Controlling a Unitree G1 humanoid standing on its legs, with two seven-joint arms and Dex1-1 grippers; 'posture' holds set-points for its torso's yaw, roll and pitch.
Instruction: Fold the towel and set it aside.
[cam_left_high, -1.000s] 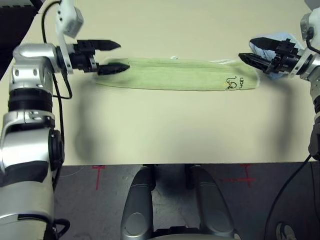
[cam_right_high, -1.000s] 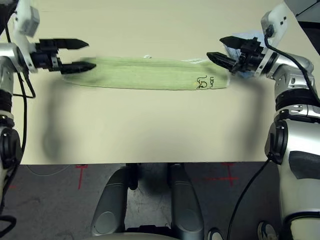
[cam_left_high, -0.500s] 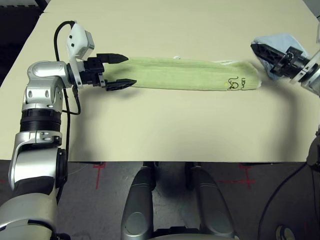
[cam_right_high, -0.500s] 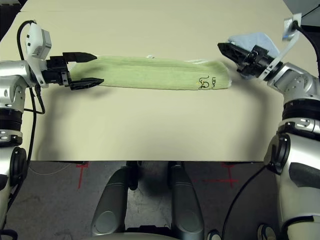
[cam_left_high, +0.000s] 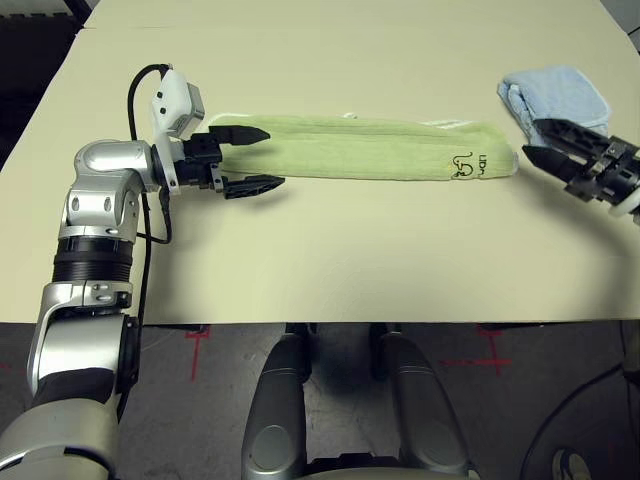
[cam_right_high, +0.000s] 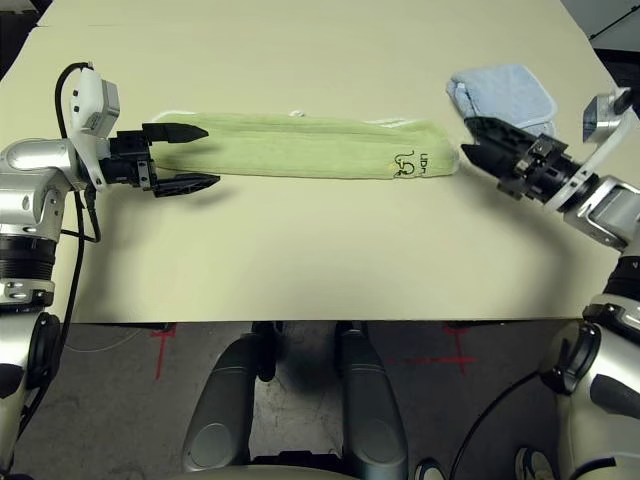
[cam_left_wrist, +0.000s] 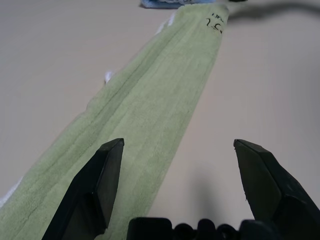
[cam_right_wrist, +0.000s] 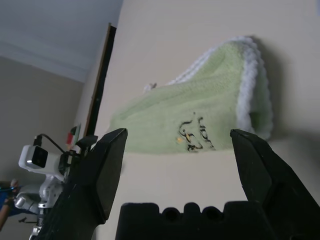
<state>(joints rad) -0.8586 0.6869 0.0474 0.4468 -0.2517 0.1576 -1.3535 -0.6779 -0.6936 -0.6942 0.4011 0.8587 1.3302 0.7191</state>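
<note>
The towel lies as a long folded strip across the table, and both the left gripper and right gripper, fingers spread, seem ready to pinch its ends for the next fold.

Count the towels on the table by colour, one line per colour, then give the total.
Light green towel, folded into a long strip: 1
Light blue towel, folded small: 1
Total: 2
</note>
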